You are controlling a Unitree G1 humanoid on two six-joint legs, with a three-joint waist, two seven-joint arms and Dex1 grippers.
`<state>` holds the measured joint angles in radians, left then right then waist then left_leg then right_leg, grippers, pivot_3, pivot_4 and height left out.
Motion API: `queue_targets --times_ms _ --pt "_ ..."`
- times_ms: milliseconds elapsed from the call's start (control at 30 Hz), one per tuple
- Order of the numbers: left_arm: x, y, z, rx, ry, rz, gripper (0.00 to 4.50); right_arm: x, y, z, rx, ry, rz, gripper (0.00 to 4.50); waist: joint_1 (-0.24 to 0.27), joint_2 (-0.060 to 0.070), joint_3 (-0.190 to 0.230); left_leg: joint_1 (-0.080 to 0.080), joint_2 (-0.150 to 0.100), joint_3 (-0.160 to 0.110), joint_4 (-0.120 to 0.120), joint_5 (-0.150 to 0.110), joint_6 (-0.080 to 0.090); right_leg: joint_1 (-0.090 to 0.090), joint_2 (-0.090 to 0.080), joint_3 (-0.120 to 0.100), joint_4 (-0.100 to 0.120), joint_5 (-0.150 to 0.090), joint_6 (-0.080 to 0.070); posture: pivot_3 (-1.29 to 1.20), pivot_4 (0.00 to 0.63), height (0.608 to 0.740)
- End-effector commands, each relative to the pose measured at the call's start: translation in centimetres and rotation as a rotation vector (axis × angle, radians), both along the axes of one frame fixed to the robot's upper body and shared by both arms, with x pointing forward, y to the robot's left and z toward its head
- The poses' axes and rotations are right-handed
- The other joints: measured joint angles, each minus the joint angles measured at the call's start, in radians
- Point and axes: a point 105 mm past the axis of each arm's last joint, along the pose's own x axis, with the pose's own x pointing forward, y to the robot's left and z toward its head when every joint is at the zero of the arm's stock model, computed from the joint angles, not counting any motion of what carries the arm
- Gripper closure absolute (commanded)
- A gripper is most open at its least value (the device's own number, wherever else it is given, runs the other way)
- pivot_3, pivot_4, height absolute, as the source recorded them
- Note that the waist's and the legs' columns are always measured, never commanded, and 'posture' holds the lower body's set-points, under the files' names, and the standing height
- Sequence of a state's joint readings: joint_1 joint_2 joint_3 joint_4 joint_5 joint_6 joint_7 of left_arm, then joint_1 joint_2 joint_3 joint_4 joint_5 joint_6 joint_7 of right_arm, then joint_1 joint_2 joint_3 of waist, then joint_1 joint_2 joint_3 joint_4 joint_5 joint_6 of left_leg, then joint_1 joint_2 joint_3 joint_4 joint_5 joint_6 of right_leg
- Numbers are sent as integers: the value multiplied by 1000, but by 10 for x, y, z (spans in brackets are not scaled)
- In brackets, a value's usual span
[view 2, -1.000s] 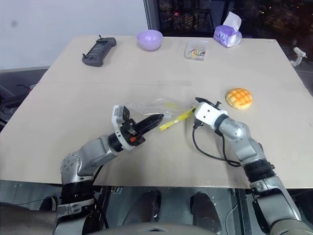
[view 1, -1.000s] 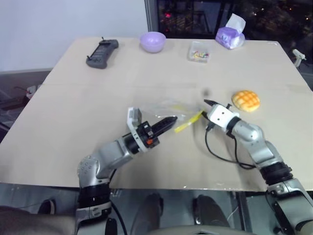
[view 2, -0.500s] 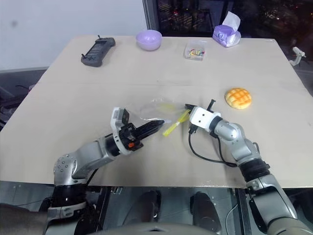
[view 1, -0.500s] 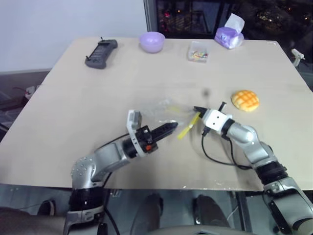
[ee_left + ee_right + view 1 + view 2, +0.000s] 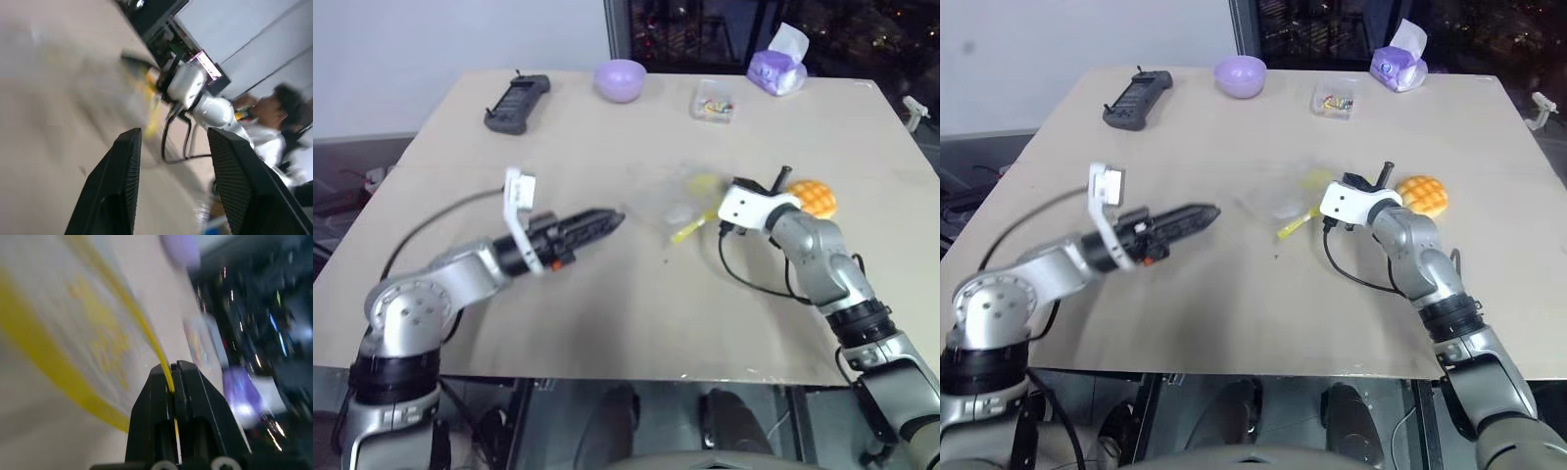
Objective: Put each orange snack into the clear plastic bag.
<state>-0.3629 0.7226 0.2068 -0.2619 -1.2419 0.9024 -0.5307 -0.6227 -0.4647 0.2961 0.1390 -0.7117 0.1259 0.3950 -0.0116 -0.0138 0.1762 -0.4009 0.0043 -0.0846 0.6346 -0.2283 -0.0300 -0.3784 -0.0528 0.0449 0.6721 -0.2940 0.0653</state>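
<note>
Right gripper jaws clamped on clear plastic bag at yellow seal; left gripper jaws apart, empty. Film likely limp, slippery: grip stiff seal. Orange snack probably soft: hold lightly.

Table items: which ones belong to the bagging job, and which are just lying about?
Job: bun; bag, pinched by the shut right end effector; open left end effector.

Lying about: remote; purple bowl; clear box; tissue pack.
</note>
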Motion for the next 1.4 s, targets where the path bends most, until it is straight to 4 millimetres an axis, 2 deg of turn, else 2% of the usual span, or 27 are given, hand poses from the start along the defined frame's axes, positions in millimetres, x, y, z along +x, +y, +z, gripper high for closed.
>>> queue_targets --times_ms 33,100,200,333,467,567,700,1067,1400 --pt "27 -21 14 298 -382 131 2250 7 11 31 -38 -82 -65 4500 -7 0 0 0 0 1 -1 0 0 0 0 1 -1 0 0 0 150 740" --pt "40 -39 5 546 -630 166 2250 17 13 30 -25 -53 -154 4500 -7 0 1 0 0 1 -2 0 0 0 0 1 -3 0 0 0 150 740" --pt "48 -51 -12 772 -849 160 2250 26 21 33 -1 -41 -213 4500 -11 0 1 -1 0 2 -3 0 0 -1 1 2 -4 0 0 0 150 740" --pt "63 -63 -16 860 -999 247 2250 38 33 43 39 -57 -304 4500 -17 0 1 -4 1 3 -5 0 0 -6 0 2 -5 0 0 0 150 740" --pt "73 -62 -19 942 -1073 309 2250 42 37 51 101 -56 -342 4500 -24 0 1 -23 -1 3 1 0 -1 -27 -1 2 6 0 0 0 150 740" --pt "78 -61 -20 985 -1114 374 2250 41 42 52 126 -49 -340 4500 -31 0 1 -30 -1 3 3 1 -1 -33 -1 2 8 0 0 0 150 740" --pt "81 -62 -16 978 -1130 434 2250 39 47 50 123 -41 -323 4500 -33 0 1 -30 -1 3 3 1 -1 -33 -1 2 8 0 0 0 150 740" --pt "90 -63 -30 1003 -1114 420 2250 35 57 53 130 -45 -284 4500 -34 0 1 -30 -1 2 5 1 -1 -33 -1 2 11 1 0 0 150 740" --pt "94 -70 -31 953 -1104 423 2250 32 63 56 139 -52 -258 4500 -33 0 1 -29 -1 2 14 1 -1 -33 0 2 22 0 0 0 150 740"
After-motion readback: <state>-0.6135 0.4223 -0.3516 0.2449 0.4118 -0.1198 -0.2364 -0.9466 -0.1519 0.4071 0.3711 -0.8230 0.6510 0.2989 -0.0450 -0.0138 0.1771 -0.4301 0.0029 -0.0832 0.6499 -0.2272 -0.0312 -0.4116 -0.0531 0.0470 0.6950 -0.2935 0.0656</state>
